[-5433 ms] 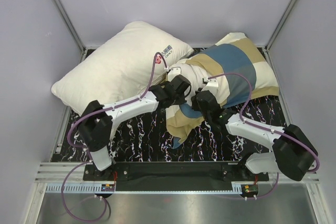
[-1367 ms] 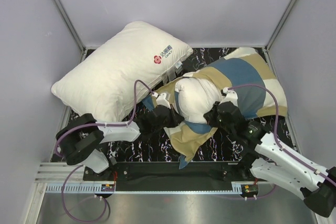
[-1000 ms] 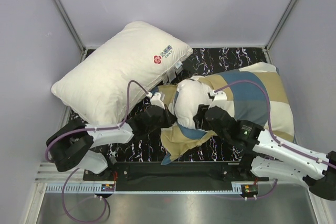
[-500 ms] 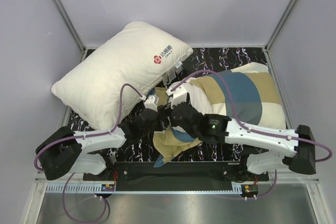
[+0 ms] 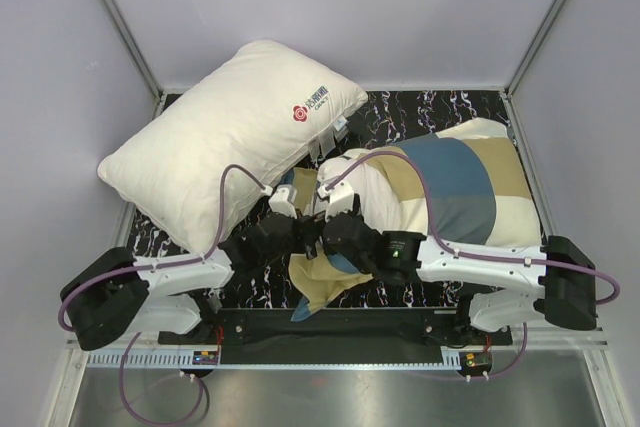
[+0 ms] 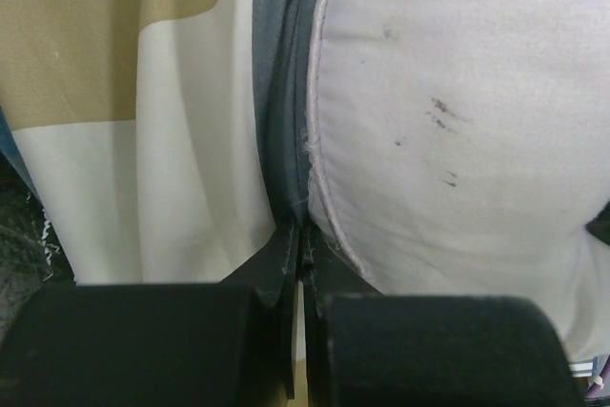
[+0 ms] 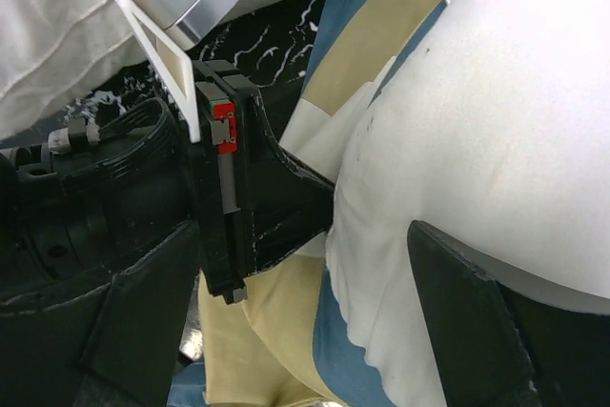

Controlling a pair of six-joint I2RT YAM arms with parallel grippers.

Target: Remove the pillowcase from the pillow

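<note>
The checked teal, tan and cream pillowcase [image 5: 455,182] lies at the right of the table with the off-white pillow [image 5: 375,192] bulging out of its open end. My left gripper [image 5: 303,237] is shut on the pillowcase's dark edge [image 6: 286,140], right beside the pillow [image 6: 457,92]. Loose pillowcase cloth [image 7: 276,350] hangs below the jaws. My right gripper [image 7: 305,331] stands wide open just right of the left gripper [image 7: 248,188], with the pillow's end [image 7: 496,121] between its fingers and one fingertip [image 7: 457,312] against it.
A white pillow with a red logo [image 5: 235,127] lies at the back left, near the left arm's cable. The black marbled tabletop [image 5: 400,112] is bounded by grey walls. A metal rail [image 5: 330,325] runs along the near edge.
My right gripper has opened and swung left to sit close beside the left gripper. The left arm has drawn toward the near edge with the pillowcase edge, and the cased pillow shifted.
</note>
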